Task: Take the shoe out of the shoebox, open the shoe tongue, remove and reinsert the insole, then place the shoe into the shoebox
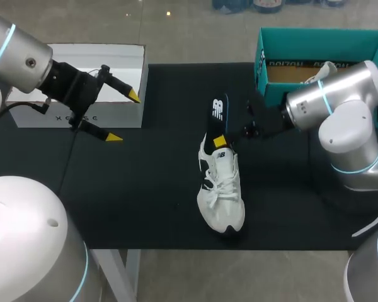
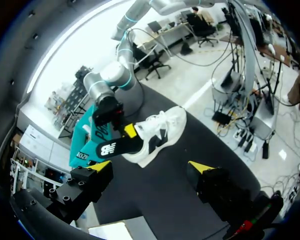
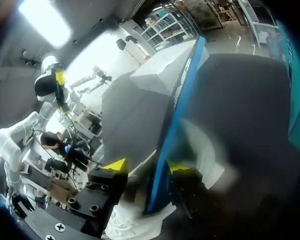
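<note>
Black mat (image 1: 126,189) holds a white shoe (image 1: 222,189); right gripper (image 3: 146,167) straddles its upright insole (image 1: 219,112); left gripper (image 1: 123,116) hangs spread apart.

High rear overview, two wrist views; common shoe (image 1: 220,189)

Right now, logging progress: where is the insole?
Head view, mid-mat: the insole sticks up from the white sneaker, between the right gripper's open fingers, left of the teal shoebox.
</note>
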Robot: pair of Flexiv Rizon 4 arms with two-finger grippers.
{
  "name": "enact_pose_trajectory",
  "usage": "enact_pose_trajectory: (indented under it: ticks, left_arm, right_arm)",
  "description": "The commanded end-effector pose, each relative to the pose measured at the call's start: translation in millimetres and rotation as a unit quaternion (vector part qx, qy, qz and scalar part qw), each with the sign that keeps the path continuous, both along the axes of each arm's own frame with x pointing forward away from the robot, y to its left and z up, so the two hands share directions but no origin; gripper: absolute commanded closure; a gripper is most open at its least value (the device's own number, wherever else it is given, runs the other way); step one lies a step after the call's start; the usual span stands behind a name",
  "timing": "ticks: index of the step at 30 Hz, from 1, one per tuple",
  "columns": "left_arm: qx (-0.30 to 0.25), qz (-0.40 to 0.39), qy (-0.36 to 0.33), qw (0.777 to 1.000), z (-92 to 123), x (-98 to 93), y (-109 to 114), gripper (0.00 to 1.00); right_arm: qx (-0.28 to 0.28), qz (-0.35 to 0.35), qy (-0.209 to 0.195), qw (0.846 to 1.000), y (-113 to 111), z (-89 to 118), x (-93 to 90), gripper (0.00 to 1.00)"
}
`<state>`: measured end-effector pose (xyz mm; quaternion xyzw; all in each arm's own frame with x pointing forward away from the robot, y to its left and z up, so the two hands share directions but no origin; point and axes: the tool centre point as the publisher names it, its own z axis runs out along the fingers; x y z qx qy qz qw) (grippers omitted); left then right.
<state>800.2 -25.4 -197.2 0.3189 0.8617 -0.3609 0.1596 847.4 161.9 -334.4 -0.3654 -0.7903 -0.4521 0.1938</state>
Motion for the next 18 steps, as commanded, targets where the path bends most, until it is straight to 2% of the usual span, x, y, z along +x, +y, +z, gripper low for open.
enact_pose_trajectory:
  ticks: [1, 6, 9, 10, 12, 18]
  left_arm:
    - [0.002, 0.000, 0.000, 1.000, 1, -0.6, 0, 0.00]
    - [0.002, 0.000, 0.000, 1.000, 1, -0.6, 0, 0.00]
    - [0.002, 0.000, 0.000, 1.000, 1, -0.6, 0, 0.00]
    - [0.002, 0.000, 0.000, 1.000, 1, -0.6, 0, 0.00]
    - [0.002, 0.000, 0.000, 1.000, 1, -0.6, 0, 0.00]
    - [0.002, 0.000, 0.000, 1.000, 1, -0.6, 0, 0.00]
  right_arm:
    - [-0.006, -0.003, 0.000, 1.000, 1, 0, 5.5, 0.52]
    - [-0.009, -0.014, -0.005, 1.000, -2, 0, 15.3, 0.51]
    - [-0.010, -0.022, -0.011, 1.000, -5, 3, 20.8, 0.54]
    - [-0.010, -0.025, -0.014, 1.000, -6, 4, 22.4, 0.61]
    - [-0.010, -0.030, -0.018, 0.999, -9, 7, 24.9, 1.00]
    - [-0.010, -0.036, -0.022, 0.999, -14, 9, 28.8, 1.00]
